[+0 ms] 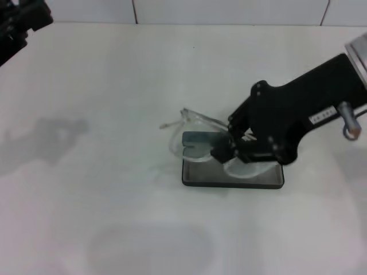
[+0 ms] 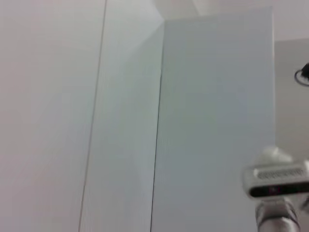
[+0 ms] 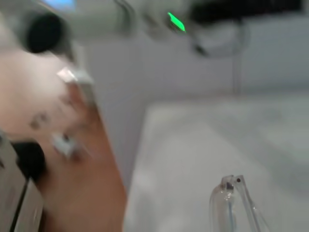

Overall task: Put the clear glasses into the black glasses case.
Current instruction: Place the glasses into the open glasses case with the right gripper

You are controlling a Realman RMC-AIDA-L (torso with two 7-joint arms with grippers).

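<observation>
The black right gripper (image 1: 225,150) is well above the middle of the white table (image 1: 103,86), and its fingers pinch the middle of the clear see-through plastic glasses (image 1: 198,137). The glasses sit tilted over the flat black glasses case (image 1: 229,177) (its lid is open and the grey inside shows). One lens is above the case's near right part. The left end of the glasses sticks out past the case's far left edge, and one thin arm points left. In the right wrist view a folded corner of the glasses (image 3: 231,203) shows close up. The left gripper (image 1: 17,26) is moving high over the table's far left corner; I cannot tell how its fingers are.
</observation>
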